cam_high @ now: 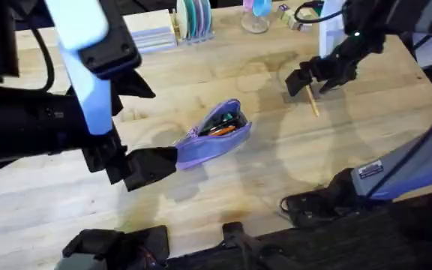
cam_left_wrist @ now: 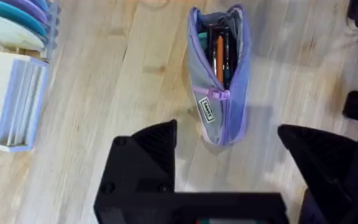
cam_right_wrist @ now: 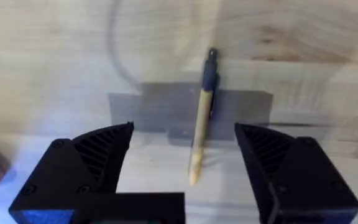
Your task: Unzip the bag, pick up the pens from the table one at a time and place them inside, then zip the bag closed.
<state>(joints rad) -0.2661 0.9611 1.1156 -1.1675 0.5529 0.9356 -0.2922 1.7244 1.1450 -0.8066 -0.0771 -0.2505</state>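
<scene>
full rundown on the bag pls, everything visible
The bag is a small lavender fabric pouch with a greyish side panel bearing a small label. Its top zipper is mostly open, the purple pull sitting near the end facing the left gripper. It lies on the table near the middle, mouth up. An orange pen and dark ones lie inside. Neither gripper touches it.

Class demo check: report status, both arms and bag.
Left gripper open by bag. Right gripper open over tan pen. Bag unzipped, pens inside. Nothing blocking.
</scene>
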